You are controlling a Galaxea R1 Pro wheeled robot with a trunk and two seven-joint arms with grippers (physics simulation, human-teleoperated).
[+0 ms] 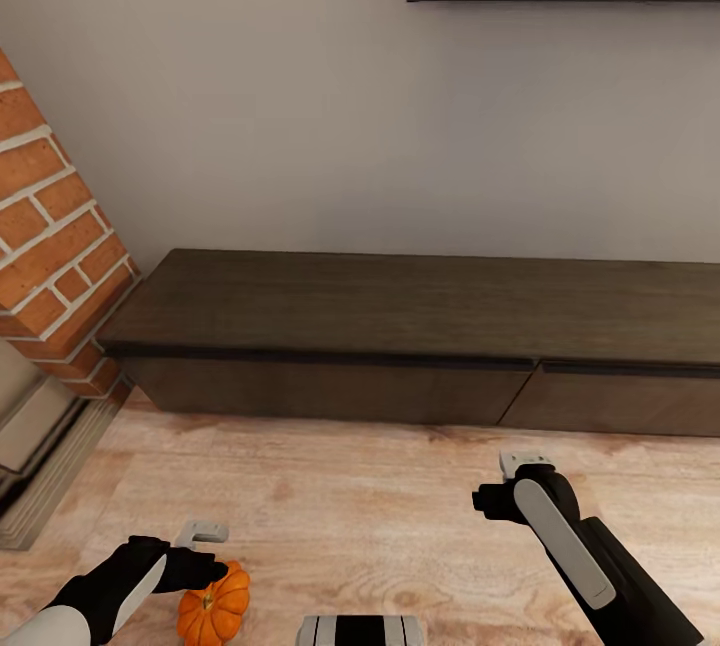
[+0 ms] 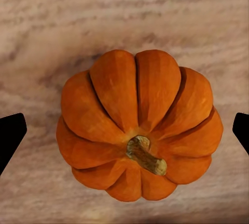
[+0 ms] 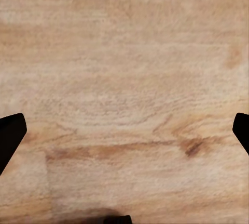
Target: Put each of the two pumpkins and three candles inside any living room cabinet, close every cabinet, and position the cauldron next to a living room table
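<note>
Left wrist view looks straight down on the squat, bright orange ribbed pumpkin, sitting on the pale wood-plank floor with its short tan stem leaning off to one side. Left tool is spread wide, its two black fingertips at opposite edges of the frame, the pumpkin squarely between them, gap showing on both sides; nothing gripped. Judged from that: the fruit lies directly beneath the tool, along its approach line, so a straight descent and a squeeze is what the next move calls for. No real long axis to the pumpkin, being near round from above; the ribs give grooves, which may help the pads seat. Skin looks smooth, matte, hard. Head view: pumpkin low on the floor by the robot's left arm, left tool over it, clearly the nearer arm. Right tool hangs well apart to the right, over bare floor; right wrist view shows its fingertips also spread wide, empty. Long, low dark brown wooden cabinet stands against the grey wall ahead, flat drawer fronts, all shut. Red brick fireplace surround at left.
</note>
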